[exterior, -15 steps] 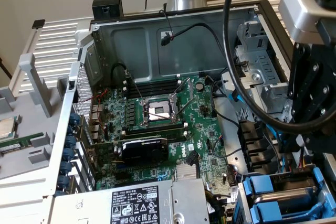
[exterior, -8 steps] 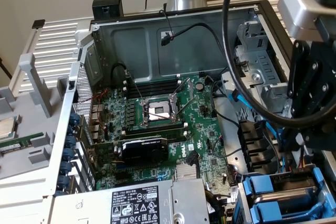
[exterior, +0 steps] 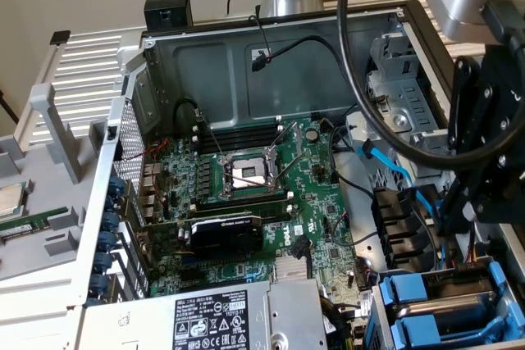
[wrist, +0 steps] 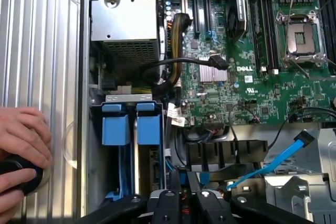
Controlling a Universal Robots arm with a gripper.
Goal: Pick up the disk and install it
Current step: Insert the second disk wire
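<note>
Sitting in bay point(wrist: 128, 98), disk point(wrist: 148, 129) nxt to closed fingers point(wrist: 169, 212)

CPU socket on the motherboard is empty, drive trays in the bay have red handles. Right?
Not quite. The CPU socket is empty, but the drive trays in the bay have blue handles, not red. The wrist view shows two side by side; the exterior view shows them too.

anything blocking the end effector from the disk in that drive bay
nothing visible stands between them: the end effector sits right beside the two blue drive trays in the bay. which tray is the one to install, i can't tell. a blue cable runs close by on its far side, not between.
</note>
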